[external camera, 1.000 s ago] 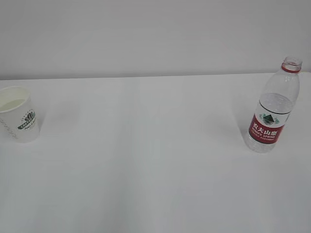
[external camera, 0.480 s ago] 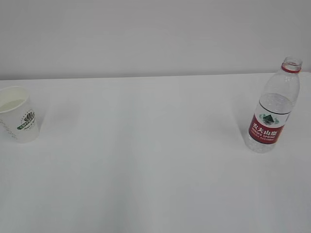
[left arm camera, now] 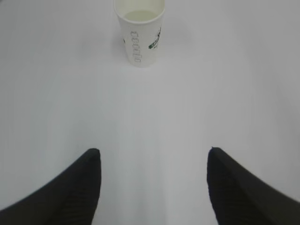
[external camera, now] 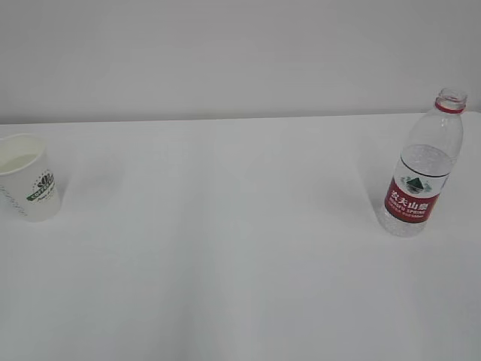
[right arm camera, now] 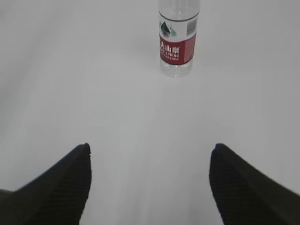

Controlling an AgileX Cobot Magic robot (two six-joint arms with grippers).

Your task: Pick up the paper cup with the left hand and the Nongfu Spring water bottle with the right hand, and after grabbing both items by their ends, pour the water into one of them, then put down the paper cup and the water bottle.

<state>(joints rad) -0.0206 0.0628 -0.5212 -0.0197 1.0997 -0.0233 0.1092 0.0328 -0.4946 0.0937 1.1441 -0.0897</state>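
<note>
1. A white table (external camera: 240, 248) carries everything; its plain matte top meets a pale wall along its far edge.
2. The paper cup (external camera: 28, 178) stands upright on the table at the far left of the exterior view, close to that view's left border, with its dark green logo turned to the camera (a pale pool of the water (left arm camera: 139, 15) shows inside from the left wrist view).
3. The Nongfu Spring water bottle (external camera: 421, 169) stands upright at the far right, uncapped, red label facing forward.
4. Cup and bottle stand well apart, with bare tabletop between them.
5. Each casts a soft shadow onto the surface beside it.
</note>
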